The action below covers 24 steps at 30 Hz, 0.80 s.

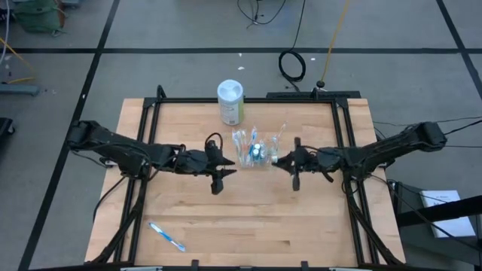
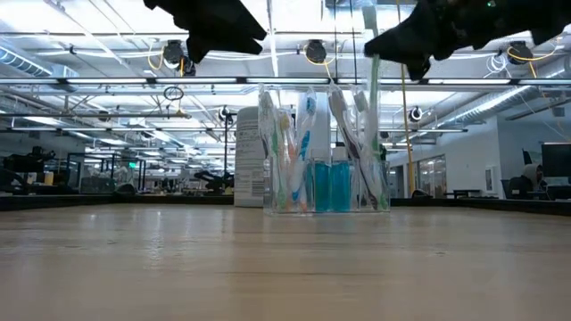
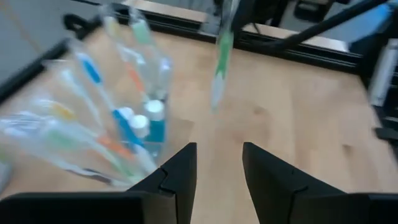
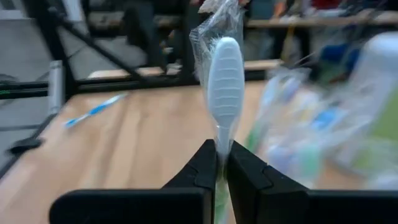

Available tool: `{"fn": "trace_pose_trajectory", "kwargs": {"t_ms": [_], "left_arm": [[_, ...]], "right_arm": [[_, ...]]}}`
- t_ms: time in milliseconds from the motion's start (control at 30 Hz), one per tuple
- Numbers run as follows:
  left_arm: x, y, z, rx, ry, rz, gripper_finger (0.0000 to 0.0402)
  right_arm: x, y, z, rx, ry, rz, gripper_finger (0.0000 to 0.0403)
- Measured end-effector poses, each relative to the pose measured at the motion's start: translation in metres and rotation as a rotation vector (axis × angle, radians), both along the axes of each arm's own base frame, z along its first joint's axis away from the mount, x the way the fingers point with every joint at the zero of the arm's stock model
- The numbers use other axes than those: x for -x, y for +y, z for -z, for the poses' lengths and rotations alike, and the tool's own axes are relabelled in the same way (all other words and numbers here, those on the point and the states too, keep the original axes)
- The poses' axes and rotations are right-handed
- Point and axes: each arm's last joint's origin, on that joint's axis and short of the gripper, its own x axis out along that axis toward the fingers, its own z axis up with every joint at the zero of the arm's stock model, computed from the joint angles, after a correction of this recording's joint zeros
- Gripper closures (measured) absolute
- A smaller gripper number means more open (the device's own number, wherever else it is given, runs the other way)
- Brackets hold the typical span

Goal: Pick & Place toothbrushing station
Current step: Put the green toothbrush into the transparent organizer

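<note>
The cup [image 1: 255, 150] stands near the middle of the table [image 1: 301, 218], just in front of the white-lidded canister [image 1: 230, 102], and it is already full of wrapped toothbrushes, with the teal tubes [image 2: 328, 185] standing among them. The right gripper [image 1: 280, 159] is just beside the cup, above the table, and its fingers are closed on one wrapped toothbrush [image 4: 224, 81] with a green handle, which hangs down near the cup's rim. This brush is not yet in the cup. The left gripper [image 1: 228, 161] waits on the other side of the cup, with its fingers a little apart and nothing between them. One blue toothbrush [image 1: 166, 235] lies alone near the front left corner of the table. I judge the task mostly done: the held brush and the blue one remain.
</note>
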Motion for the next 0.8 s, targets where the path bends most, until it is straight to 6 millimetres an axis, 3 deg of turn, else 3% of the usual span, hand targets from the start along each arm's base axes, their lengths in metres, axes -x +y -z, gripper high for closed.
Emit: {"fn": "trace_pose_trajectory", "kwargs": {"t_ms": [133,300,567,800], "left_arm": [[0.001,-0.002,0.001,-0.03,0.003,-0.048,0.0268],[0.002,-0.007,0.002,-0.016,0.01,-0.045,0.0268],[0.003,-0.011,0.002,0.016,0.011,-0.05,0.0268],[0.006,-0.015,0.004,0.037,0.028,-0.053,0.0268]], "right_arm": [[0.011,-0.009,-0.016,0.068,-0.052,0.152,0.0391],[0.016,-0.022,-0.016,0.136,-0.014,0.355,0.039],[-0.005,-0.047,0.011,0.08,0.099,0.415,0.0389],[-0.016,-0.068,0.033,-0.094,0.154,0.427,0.0388]]}}
